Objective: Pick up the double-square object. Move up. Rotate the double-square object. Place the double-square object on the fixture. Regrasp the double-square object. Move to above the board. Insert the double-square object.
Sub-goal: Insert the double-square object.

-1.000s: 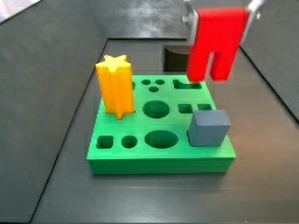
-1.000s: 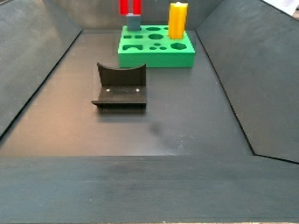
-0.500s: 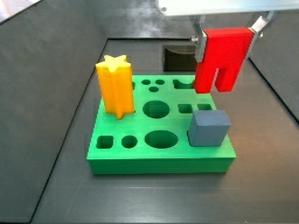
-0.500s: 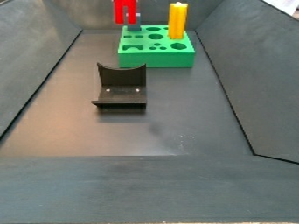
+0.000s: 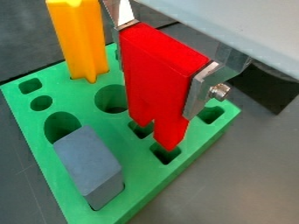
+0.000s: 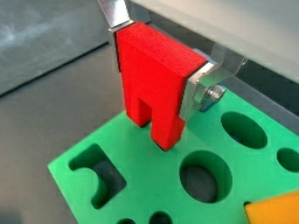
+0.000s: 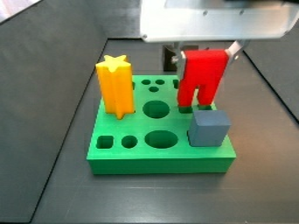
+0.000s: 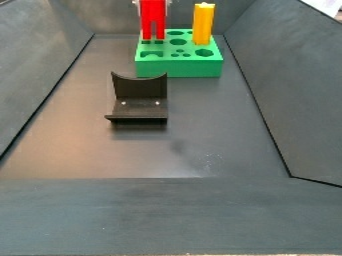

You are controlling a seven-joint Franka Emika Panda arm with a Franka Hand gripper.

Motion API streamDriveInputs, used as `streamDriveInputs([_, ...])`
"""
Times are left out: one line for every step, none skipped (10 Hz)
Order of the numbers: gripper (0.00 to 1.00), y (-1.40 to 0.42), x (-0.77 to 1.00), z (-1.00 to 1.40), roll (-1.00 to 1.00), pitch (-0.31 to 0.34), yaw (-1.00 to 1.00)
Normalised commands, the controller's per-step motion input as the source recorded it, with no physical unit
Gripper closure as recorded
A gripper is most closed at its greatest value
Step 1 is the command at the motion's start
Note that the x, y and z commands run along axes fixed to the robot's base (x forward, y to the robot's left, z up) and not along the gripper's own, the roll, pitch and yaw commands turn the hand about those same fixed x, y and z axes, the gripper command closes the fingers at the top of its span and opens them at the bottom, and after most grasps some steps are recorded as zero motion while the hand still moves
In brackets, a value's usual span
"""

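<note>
You've got the gripper point(image 5: 163, 54) clamped on the double-square object point(image 5: 160, 80), silver fingers point(image 5: 208, 80) pressing its upper end from both sides, block hanging upright below them w/ its two legs pointing down. In both wrist views the legs hang a little above the board point(image 5: 35, 109); in a wrist view point(image 6: 158, 79) the longer leg's tip shows over the green top beside the round holes, and it isn't in a hole yet. In the other wrist pic the legs look lined up w/ the small square holes under the fingers. In a side view the red block point(image 7: 201, 79) stands over the board's back-right part point(image 7: 163, 162), the grey-blue cube point(image 7: 209, 128) just below and in front of it, the yellow star point(image 7: 114, 86) upright well off to one side of the fingers. The fixture point(image 8: 136, 99) sits on the floor, well apart from the fingers and board point(image 8: 178, 62), w/ nothing on it
</note>
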Motion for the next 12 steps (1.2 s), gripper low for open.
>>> streamDriveInputs([1.00,-0.23,0.00,-0.42,0.10,-0.049,0.00])
streamDriveInputs([1.00,-0.22,0.06,-0.41,0.08,-0.044,0.00])
streamDriveInputs([1.00,-0.16,0.07,-0.40,0.10,-0.034,0.00])
streamDriveInputs([1.00,-0.13,0.09,-0.42,0.12,-0.019,0.00])
streamDriveInputs([1.00,0.00,0.26,-0.46,0.11,0.000,-0.02])
streamDriveInputs([1.00,0.09,0.42,-0.49,0.12,0.043,-0.15])
streamDriveInputs([1.00,0.25,0.31,-0.47,0.12,0.084,-0.22])
streamDriveInputs([1.00,0.16,0.06,-0.32,0.09,0.047,-0.20])
streamDriveInputs([1.00,0.07,0.00,-0.09,0.03,0.001,-0.08])
streamDriveInputs([1.00,0.00,0.00,-0.06,0.00,0.000,0.00])
streamDriveInputs([1.00,-0.21,0.00,-0.31,0.04,-0.019,0.00])
streamDriveInputs([1.00,-0.27,-0.12,-0.35,0.11,-0.050,0.00])
